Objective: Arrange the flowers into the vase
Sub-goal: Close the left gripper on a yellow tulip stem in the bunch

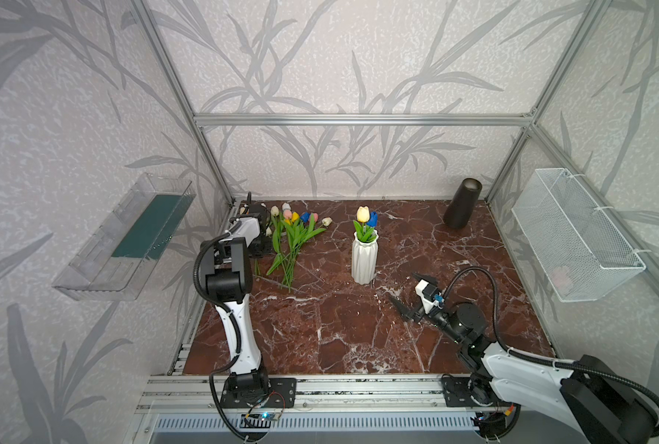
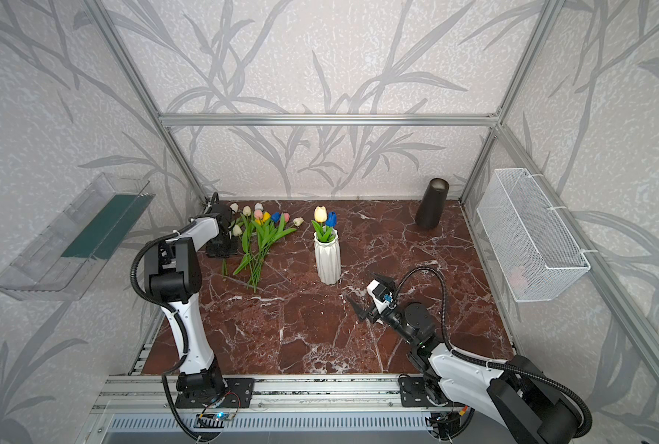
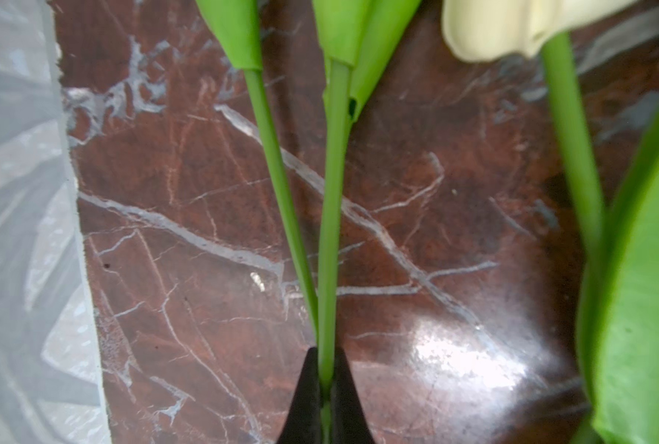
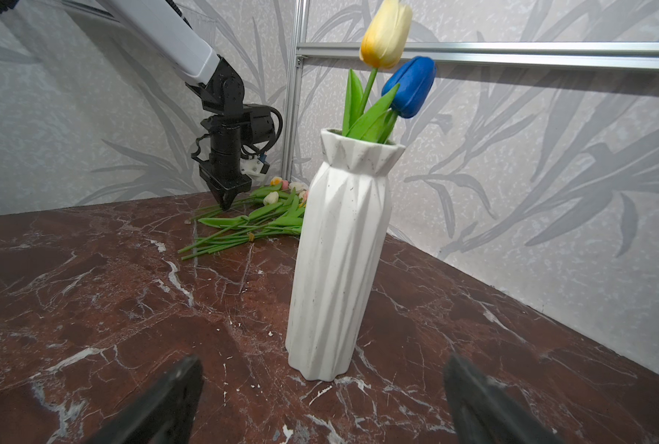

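Tulips [image 1: 293, 230] lie heaped as the left gripper [image 3: 326, 384] pinches one stem [image 3: 331, 230]; a neighbouring stem [image 3: 277, 173] meeting it at the jaws could lift too, while the right gripper [image 1: 404, 286] stands open.

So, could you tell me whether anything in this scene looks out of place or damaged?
Nothing looks damaged or spilled. The white vase stands upright with two tulips; the other flowers lie piled on the table. Only oddity: the left gripper pinches one stem, and a second stem runs right beside it.
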